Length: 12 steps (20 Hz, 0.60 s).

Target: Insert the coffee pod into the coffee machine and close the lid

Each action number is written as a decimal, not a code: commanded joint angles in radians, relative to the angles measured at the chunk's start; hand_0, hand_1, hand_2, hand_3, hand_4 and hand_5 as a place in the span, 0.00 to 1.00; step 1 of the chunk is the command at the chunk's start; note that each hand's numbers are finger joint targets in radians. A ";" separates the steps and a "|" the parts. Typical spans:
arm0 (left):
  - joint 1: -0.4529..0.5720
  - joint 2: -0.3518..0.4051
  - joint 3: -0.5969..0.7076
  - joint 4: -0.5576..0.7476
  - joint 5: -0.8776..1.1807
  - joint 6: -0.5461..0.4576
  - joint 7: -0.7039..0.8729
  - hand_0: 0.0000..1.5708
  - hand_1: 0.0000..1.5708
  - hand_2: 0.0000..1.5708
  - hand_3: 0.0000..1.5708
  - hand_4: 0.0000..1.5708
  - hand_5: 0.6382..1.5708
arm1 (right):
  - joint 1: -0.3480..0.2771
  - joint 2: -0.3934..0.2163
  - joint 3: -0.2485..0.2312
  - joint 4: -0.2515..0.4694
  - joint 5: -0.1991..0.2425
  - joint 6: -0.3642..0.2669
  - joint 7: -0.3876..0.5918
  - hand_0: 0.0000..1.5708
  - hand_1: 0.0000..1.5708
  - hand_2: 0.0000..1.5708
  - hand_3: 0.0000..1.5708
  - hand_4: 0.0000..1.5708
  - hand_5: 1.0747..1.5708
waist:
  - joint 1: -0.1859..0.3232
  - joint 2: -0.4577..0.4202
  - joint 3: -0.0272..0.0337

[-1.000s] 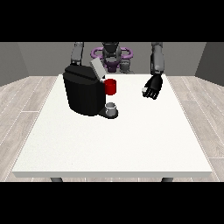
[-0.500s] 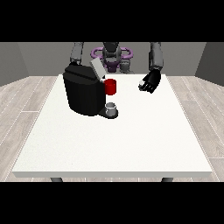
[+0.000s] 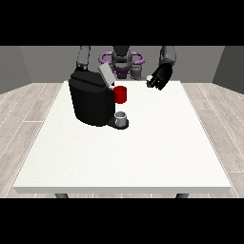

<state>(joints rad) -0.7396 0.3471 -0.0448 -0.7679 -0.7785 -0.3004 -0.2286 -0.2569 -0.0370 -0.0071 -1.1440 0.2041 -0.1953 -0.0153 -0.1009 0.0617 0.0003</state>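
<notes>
The white table point(image 3: 124, 157) fills the near part of the front view, bare across its front half. Toward 11 o'clock from its middle stands the black coffee machine point(image 3: 90, 101), a squat dark block. At its foot, on the 3 o'clock side, a small grey cup point(image 3: 121, 117) sits on the machine's dark base plate. Just above the cup, a red cylinder point(image 3: 120, 94) sticks out of the machine's upper front. The grey lid point(image 3: 106, 75) stands tilted up and open over the top of the machine. No brand, label or writing can be read on any of these things.

Farther back, at about 2 o'clock from the machine and well apart from it, the hand at the view's right point(image 3: 159, 77) hangs above the table's far edge. Its fingers are curled round a small pale thing, the coffee pod point(image 3: 149, 78), which shows at the side facing the machine. The hand at the view's left is hidden behind the machine; only its arm point(image 3: 84, 58) shows, so I cannot tell how its fingers lie.
</notes>
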 commanded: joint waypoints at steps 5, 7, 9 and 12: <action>-0.082 -0.055 0.019 -0.023 0.000 -0.049 0.082 0.91 0.91 0.89 0.85 0.35 1.00 | -0.018 0.015 0.032 -0.037 0.018 0.007 0.055 0.00 0.00 0.00 0.00 0.00 1.00 | -0.038 -0.020 -0.0003; -0.178 -0.018 0.024 -0.043 0.002 -0.110 0.108 0.85 0.85 0.86 0.84 0.38 1.00 | -0.014 0.008 0.002 -0.014 -0.032 0.045 -0.036 0.00 0.00 0.00 0.00 0.00 1.00 | -0.058 -0.020 0.0003; -0.223 -0.032 0.070 -0.029 0.041 -0.142 0.150 0.90 0.90 0.90 0.88 0.34 1.00 | 0.013 0.015 0.016 -0.016 -0.028 0.051 -0.067 0.00 0.00 0.00 0.00 0.00 1.00 | -0.084 -0.006 0.0003; -0.261 -0.034 0.104 -0.025 0.052 -0.121 0.179 0.61 0.61 0.74 0.86 0.33 1.00 | 0.010 0.036 0.049 -0.041 -0.018 0.028 -0.078 0.00 0.00 0.00 0.00 0.00 1.00 | -0.098 0.004 0.0000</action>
<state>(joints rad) -0.9280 0.3147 0.0211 -0.7962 -0.7432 -0.4087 -0.1039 -0.2566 -0.0181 0.0126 -1.1685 0.1875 -0.1680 -0.0664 -0.1684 0.0594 0.0003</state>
